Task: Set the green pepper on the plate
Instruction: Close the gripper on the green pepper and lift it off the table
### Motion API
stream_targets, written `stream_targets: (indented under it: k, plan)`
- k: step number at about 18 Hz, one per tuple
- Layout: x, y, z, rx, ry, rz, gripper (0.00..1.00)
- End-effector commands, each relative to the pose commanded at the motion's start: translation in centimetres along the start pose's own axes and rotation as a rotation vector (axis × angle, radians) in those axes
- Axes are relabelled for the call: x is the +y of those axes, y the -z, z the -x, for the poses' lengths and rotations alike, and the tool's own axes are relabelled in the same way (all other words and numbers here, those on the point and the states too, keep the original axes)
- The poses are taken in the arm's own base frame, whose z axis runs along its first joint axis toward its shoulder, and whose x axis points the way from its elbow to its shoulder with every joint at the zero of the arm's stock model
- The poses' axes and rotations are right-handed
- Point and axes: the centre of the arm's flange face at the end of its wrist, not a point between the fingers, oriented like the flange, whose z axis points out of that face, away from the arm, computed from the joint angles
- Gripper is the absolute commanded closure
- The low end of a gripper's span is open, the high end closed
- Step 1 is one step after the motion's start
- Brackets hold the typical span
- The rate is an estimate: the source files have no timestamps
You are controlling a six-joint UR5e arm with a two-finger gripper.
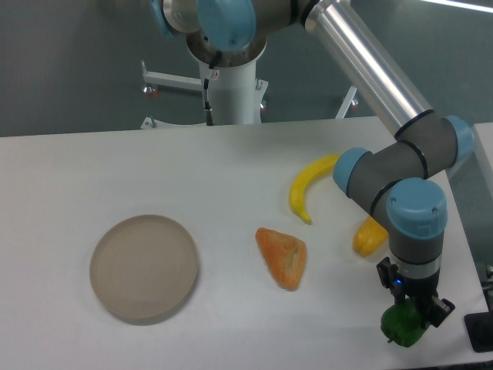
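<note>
green pepper (403, 327) stem toward camera, under tool (414, 312)

No text, label, brand, number or sign can be read anywhere in the camera view.
</note>
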Motion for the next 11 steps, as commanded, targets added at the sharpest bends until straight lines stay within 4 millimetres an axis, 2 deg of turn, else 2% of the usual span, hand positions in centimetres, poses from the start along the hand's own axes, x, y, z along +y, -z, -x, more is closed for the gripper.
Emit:
stream_targets:
  k: [5, 8, 11]
  plan:
    - [-0.7, 0.2, -0.4, 0.003, -0.006, -0.003, 0.66]
    - [-2.4, 0.4, -1.0, 0.005, -0.018, -0.007, 0.66]
    - [-2.8, 1.7, -1.1, -0.006, -0.013, -0.010, 0.66]
